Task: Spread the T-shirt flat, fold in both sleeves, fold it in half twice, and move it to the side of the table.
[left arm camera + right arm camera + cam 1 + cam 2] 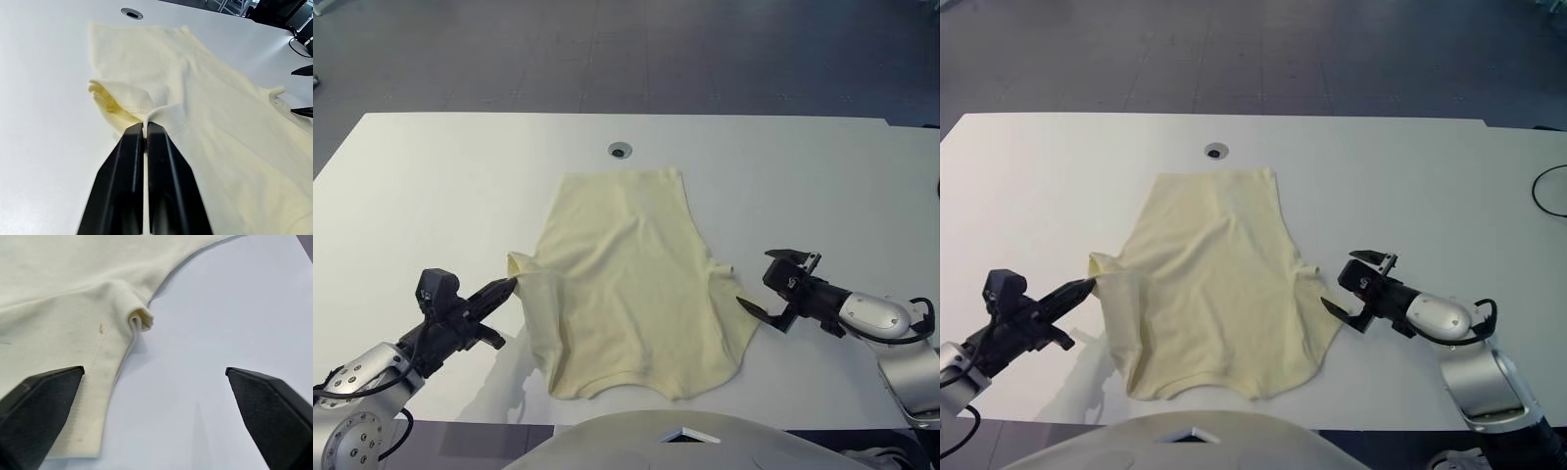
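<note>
On white table (431, 176), pinches left sleeve (522, 264) of T-shirt (626, 284) in tight-pressed left gripper (511, 284) for straightening out, holds right gripper (756, 279) spread beside right sleeve (722, 269), seemingly to grab.

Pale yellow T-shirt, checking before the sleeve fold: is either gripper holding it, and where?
Left gripper pinches the pale yellow T-shirt by its left-side sleeve edge; right gripper open, empty.

The left end effector (512, 284) and the right end effector (754, 278) are matt black, each with two long pointed fingers. The left arm (360, 380) and the right arm (879, 315) have rounded silver-grey shells. A thin black cable (930, 311) loops at the right wrist.
</note>
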{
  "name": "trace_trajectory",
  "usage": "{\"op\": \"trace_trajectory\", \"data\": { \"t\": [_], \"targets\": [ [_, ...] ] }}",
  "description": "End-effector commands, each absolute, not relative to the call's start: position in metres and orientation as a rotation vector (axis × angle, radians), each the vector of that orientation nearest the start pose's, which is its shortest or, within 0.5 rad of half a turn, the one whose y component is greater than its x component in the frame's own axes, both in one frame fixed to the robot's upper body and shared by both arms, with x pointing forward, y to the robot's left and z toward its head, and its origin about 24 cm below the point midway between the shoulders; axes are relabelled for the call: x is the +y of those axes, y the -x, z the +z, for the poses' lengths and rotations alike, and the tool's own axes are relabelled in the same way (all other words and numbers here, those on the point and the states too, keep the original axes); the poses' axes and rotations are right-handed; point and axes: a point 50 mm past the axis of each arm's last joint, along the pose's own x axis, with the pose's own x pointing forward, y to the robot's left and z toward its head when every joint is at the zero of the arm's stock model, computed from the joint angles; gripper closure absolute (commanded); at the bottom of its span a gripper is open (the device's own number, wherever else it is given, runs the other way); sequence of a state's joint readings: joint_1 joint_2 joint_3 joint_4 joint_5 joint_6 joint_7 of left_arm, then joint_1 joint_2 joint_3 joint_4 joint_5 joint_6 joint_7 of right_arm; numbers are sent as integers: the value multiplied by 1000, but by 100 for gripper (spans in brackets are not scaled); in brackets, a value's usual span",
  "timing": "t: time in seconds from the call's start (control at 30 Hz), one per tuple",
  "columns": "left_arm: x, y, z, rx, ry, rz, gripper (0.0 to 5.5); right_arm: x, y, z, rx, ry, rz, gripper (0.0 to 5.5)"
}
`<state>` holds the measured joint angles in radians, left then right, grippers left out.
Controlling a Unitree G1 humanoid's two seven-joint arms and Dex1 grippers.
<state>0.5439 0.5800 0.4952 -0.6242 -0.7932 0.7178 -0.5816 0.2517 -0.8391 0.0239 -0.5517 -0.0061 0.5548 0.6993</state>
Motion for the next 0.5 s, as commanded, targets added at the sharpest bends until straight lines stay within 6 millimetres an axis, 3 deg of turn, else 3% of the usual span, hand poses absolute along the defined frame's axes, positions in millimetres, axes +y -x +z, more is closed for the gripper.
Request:
{"op": "trace_trajectory", "data": {
  "t": [0.03, 0.2, 0.4, 0.5],
  "targets": [
    [263, -141, 88, 453, 134, -460, 511, -222, -181, 77, 577, 707, 737, 10],
    [268, -147, 75, 468, -8, -429, 425, -219, -180, 75, 577, 706, 751, 10],
    [271, -146, 75, 464, -244, -437, 334, -218, -179, 77, 570, 703, 751, 10],
    [261, -149, 84, 402, -198, -459, 283, -217, -178, 78, 566, 699, 749, 10]
  ]
}}
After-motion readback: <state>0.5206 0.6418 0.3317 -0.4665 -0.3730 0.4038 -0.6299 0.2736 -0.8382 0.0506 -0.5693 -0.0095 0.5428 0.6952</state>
